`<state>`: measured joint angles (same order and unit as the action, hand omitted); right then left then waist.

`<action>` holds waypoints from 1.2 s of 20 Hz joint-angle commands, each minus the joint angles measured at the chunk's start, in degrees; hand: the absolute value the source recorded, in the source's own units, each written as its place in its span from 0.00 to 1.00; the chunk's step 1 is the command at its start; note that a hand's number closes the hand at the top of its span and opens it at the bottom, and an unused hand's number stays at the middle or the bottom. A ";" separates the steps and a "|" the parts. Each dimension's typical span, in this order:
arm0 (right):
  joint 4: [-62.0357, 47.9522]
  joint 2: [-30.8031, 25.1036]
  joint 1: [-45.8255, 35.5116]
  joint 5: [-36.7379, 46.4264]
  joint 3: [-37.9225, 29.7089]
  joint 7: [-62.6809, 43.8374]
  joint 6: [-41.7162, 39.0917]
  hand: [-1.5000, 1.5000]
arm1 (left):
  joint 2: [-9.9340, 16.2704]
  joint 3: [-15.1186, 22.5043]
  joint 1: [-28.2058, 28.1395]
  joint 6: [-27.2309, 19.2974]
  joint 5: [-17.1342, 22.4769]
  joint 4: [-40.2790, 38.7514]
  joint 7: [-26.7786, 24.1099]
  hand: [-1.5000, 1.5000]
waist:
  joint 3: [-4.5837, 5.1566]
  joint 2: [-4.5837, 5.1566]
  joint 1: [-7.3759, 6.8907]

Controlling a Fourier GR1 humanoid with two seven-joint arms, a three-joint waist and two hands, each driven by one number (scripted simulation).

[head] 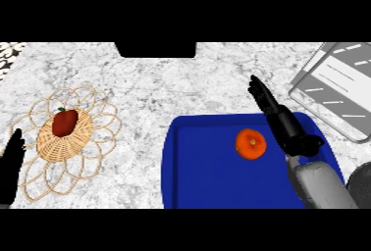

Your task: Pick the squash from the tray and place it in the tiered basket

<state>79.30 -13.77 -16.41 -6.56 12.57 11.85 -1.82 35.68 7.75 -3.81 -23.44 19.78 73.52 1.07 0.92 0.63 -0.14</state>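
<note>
A: Start at the far left of the frame. What is there?

B: The left hand (10, 164) shows at the left edge, lower half, as a dark upright shape. I cannot tell how its fingers are set.

A: Next item to the right?

B: The wicker basket (45, 171), with looped wire petals round a woven centre, lies on the marble counter (167, 83). A dark red pepper (65, 122) rests in the woven centre, upper part.

A: And the task item?

B: The squash (251, 143), orange and round, sits on the blue tray (203, 171) in the lower middle-right, toward the tray's upper right area.

A: State of the right hand?

B: The right hand (279, 117) extends up from the lower right, fingers straight and pressed together, pointing toward the upper left. It lies just beside the squash, on its right, holding nothing.

A: Far right?

B: A grey metal rack (340, 88), upper right corner.
</note>
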 commanded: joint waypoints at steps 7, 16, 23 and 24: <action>-0.32 13.50 10.95 -25.18 -19.65 14.11 7.77 1.00 | -1.48 0.85 -1.11 4.19 1.81 0.71 -0.35 0.50 | -3.96 -1.99 10.50; -8.80 2.57 24.00 -2.97 -6.59 9.25 28.13 0.00 | -1.32 2.52 0.40 11.56 3.77 2.82 0.22 0.50 | -0.25 -0.02 0.75; 2.10 -9.06 23.47 2.70 2.34 -16.19 24.76 0.00 | -0.39 2.82 0.00 14.04 4.26 4.71 1.48 0.50 | -0.51 -0.70 -0.77; 3.72 -10.63 21.74 2.71 3.76 -19.47 22.30 0.00 | -0.34 2.51 2.41 13.35 3.47 3.50 1.74 0.50 | -0.51 -0.52 -0.35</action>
<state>81.21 -20.72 6.17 -6.07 10.59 4.80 24.37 35.52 10.15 -2.51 -10.66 23.19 77.60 2.06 1.62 -1.02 0.17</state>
